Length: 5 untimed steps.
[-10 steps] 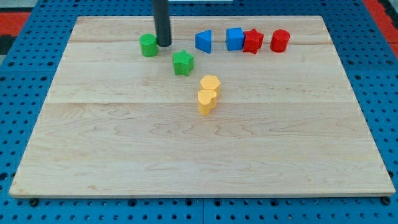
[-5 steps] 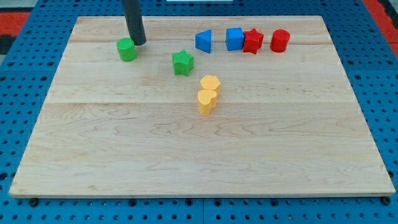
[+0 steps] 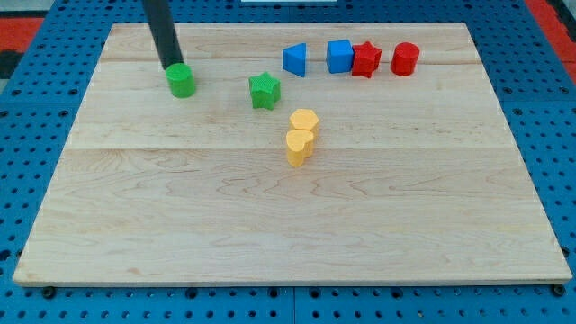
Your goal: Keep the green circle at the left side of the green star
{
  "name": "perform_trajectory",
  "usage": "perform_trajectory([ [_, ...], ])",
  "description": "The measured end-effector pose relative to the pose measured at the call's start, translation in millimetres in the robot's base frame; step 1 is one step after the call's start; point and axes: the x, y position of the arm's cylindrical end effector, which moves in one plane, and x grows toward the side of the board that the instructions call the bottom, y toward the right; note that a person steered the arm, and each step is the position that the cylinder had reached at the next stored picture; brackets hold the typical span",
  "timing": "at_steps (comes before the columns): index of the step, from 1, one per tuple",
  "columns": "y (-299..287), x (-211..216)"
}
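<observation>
The green circle (image 3: 181,81) sits on the wooden board near the view's top left. The green star (image 3: 265,91) lies to its right, well apart from it. My tip (image 3: 171,67) is at the circle's upper left edge, touching it or nearly so. The dark rod rises from there to the view's top.
A blue triangle-like block (image 3: 295,59), a blue block (image 3: 339,56), a red star (image 3: 365,59) and a red cylinder (image 3: 405,58) stand in a row at the view's top right. Two yellow blocks (image 3: 301,134) touch each other below the green star. The board's edge (image 3: 288,284) runs along the bottom.
My tip has moved left along the top of the board. The green circle has been pushed left, away from the green star, and slightly down. The other blocks have not moved.
</observation>
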Motion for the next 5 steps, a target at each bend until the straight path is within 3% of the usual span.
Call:
perform_trajectory([
  [2, 45.9, 12.2],
  [4, 169.2, 1.1],
  [5, 184.6, 2.8],
])
